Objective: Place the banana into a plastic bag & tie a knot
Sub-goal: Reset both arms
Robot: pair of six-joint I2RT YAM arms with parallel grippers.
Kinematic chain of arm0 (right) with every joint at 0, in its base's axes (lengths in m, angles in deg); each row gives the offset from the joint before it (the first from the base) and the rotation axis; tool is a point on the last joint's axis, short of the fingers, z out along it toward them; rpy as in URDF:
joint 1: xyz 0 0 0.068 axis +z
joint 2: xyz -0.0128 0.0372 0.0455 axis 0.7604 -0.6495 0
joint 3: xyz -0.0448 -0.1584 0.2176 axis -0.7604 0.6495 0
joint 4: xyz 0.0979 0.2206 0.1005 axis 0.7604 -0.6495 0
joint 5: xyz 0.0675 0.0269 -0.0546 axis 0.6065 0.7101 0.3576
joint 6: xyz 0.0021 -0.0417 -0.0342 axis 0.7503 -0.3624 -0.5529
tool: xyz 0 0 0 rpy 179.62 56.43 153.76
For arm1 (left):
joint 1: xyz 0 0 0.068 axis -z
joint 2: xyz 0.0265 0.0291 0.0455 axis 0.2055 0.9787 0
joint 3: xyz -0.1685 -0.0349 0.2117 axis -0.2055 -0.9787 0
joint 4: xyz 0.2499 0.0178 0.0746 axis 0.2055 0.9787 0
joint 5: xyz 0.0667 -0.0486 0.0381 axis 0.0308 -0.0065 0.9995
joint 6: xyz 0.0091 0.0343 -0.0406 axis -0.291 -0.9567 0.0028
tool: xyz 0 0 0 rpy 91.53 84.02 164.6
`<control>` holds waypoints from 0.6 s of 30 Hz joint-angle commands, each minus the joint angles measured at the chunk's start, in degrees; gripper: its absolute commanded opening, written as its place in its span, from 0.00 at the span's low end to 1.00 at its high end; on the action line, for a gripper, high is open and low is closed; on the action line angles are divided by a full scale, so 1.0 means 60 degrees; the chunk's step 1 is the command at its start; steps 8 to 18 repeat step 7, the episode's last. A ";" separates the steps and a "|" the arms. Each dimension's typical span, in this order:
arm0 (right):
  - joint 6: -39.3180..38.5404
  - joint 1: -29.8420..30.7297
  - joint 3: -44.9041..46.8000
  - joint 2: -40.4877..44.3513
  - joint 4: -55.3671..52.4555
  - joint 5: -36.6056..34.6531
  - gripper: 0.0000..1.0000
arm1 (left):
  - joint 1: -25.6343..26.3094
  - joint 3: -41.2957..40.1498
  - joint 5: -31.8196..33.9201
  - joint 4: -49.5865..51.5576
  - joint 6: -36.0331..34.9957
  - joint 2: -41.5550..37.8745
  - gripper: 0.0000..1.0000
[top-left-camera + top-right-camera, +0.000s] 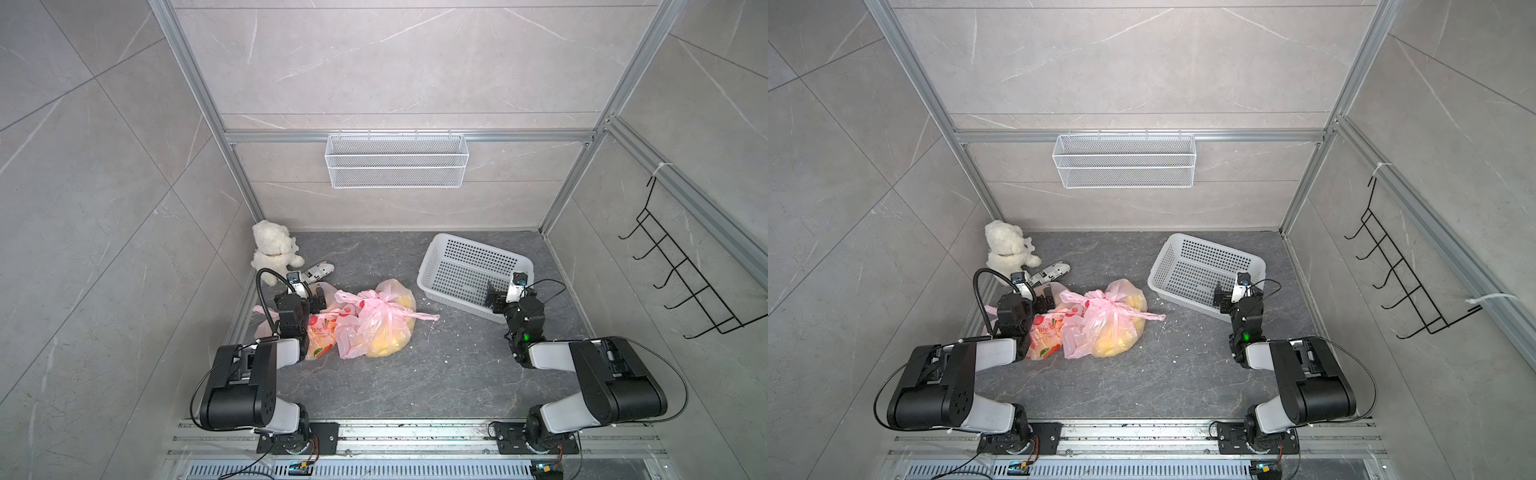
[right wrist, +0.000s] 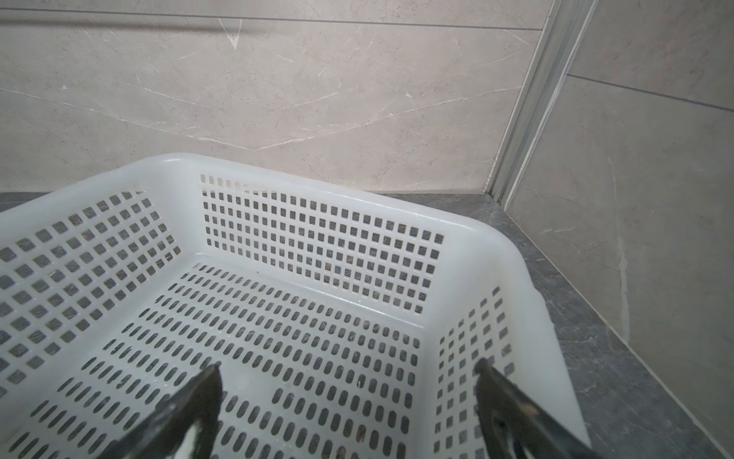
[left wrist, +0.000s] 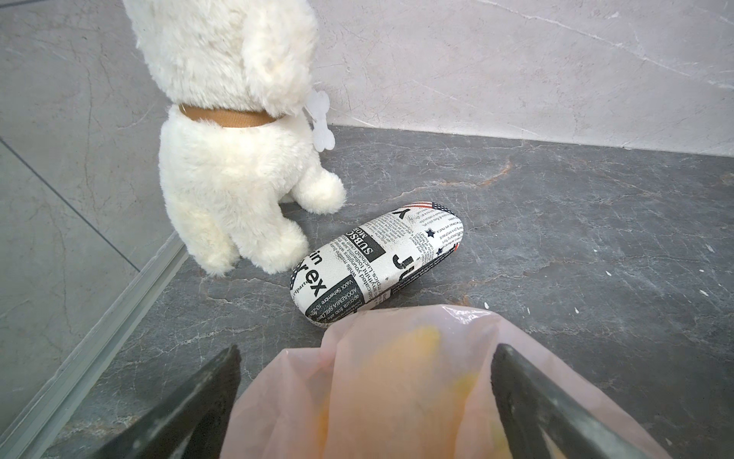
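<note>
While my left gripper (image 3: 367,351) hangs wide open above the pink plastic bag (image 1: 380,322), gripping nothing, I see the banana (image 1: 392,343) inside it; my right gripper (image 2: 349,367), equally spread and empty, hovers over the white basket (image 2: 317,186).

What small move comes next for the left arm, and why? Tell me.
Probably lower the left gripper and close on the translucent pink plastic bag: its jaws stand open astride that film, a yellow shape showing through, nothing gripped yet.
</note>
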 commanded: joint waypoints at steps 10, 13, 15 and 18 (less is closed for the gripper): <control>0.0153 0.0089 0.0017 -0.0305 -0.1025 0.0190 1.00 | -0.0065 -0.0220 -0.0014 0.0369 -0.0118 0.0222 1.00; 0.0153 0.0089 0.0017 -0.0305 -0.1025 0.0190 1.00 | -0.0065 -0.0220 -0.0014 0.0369 -0.0118 0.0222 1.00; 0.0153 0.0089 0.0017 -0.0305 -0.1025 0.0190 1.00 | -0.0065 -0.0220 -0.0014 0.0369 -0.0118 0.0222 1.00; 0.0153 0.0089 0.0017 -0.0305 -0.1025 0.0190 1.00 | -0.0065 -0.0220 -0.0014 0.0369 -0.0118 0.0222 1.00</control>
